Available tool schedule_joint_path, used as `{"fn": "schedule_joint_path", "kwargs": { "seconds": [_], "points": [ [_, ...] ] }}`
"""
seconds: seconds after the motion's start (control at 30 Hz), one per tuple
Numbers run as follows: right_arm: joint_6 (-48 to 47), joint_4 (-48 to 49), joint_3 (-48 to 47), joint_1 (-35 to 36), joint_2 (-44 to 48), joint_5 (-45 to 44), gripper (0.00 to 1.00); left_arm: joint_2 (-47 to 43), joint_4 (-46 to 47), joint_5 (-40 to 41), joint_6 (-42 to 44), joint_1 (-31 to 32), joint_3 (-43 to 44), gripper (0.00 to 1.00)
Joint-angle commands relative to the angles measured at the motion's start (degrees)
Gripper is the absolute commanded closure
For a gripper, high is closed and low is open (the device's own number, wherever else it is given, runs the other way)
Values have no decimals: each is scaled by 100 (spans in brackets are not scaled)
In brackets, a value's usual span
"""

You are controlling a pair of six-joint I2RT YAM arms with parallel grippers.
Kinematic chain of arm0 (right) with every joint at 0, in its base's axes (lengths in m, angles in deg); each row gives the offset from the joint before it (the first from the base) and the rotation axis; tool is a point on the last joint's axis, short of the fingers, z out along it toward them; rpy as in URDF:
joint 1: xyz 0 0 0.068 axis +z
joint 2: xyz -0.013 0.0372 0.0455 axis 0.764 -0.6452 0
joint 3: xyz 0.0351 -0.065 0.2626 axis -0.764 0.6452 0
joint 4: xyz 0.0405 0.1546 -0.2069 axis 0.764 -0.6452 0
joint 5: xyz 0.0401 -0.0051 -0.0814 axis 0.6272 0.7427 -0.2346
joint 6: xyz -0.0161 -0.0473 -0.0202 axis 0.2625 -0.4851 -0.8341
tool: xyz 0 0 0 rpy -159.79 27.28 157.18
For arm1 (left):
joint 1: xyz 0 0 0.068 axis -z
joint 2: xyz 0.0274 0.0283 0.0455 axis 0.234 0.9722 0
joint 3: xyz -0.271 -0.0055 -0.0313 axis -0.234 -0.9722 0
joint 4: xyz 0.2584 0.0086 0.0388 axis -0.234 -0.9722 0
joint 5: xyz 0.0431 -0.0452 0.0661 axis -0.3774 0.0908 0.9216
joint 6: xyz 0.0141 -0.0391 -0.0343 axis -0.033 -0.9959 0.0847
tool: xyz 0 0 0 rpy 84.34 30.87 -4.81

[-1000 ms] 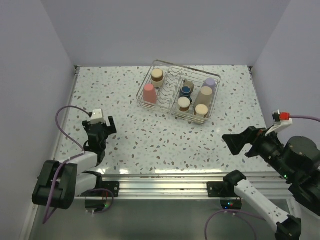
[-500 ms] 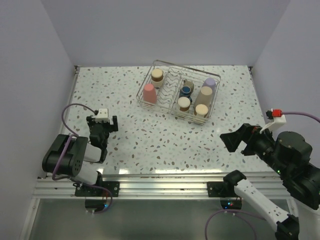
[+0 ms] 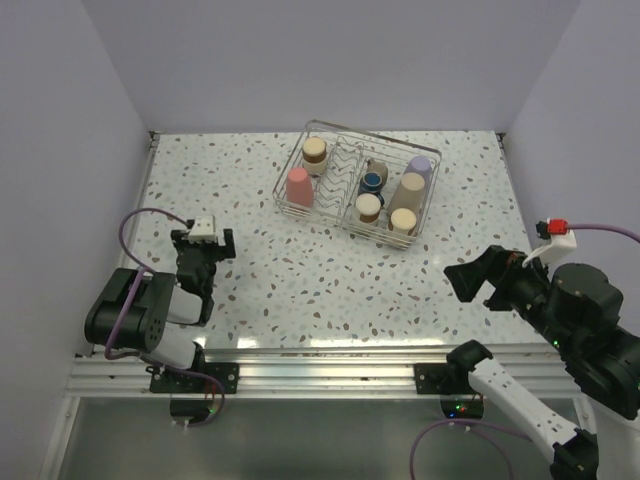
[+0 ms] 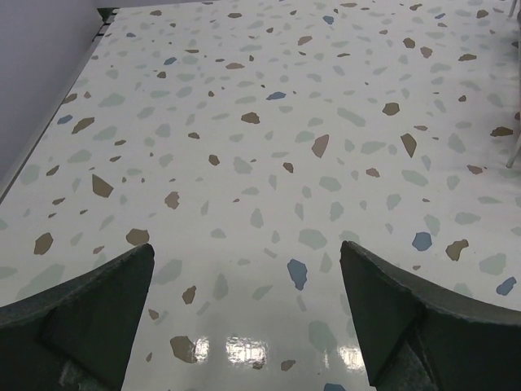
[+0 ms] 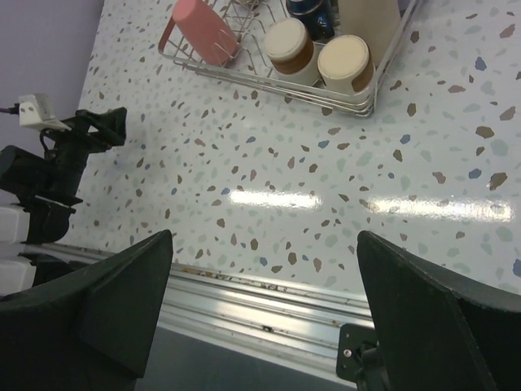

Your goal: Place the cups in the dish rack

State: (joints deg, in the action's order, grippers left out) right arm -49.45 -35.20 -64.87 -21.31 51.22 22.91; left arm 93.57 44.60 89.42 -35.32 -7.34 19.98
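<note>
All cups [image 3: 299, 186] sit in the rack [image 3: 343, 158] at 12 o'clock.
Left gripper [image 3: 204, 243] and right gripper [image 3: 472, 275] gape wide, holding nothing.

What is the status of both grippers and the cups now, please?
Left gripper open, empty. Right gripper open, empty. All cups in view sit in the dish rack. Nothing in the way.

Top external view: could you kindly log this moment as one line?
cups: in dish rack | left gripper: open, empty | right gripper: open, empty
</note>
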Motion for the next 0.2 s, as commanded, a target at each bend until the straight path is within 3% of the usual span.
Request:
{"fn": "schedule_joint_path", "kwargs": {
  "seconds": [0.0, 0.17],
  "points": [
    [62, 63, -136, 23, -15, -212, 1, -19, 692, -32, 129, -57, 71, 0],
    [-34, 387, -4, 14, -75, -291, 1, -19, 692, -32, 129, -57, 63, 0]
  ]
}}
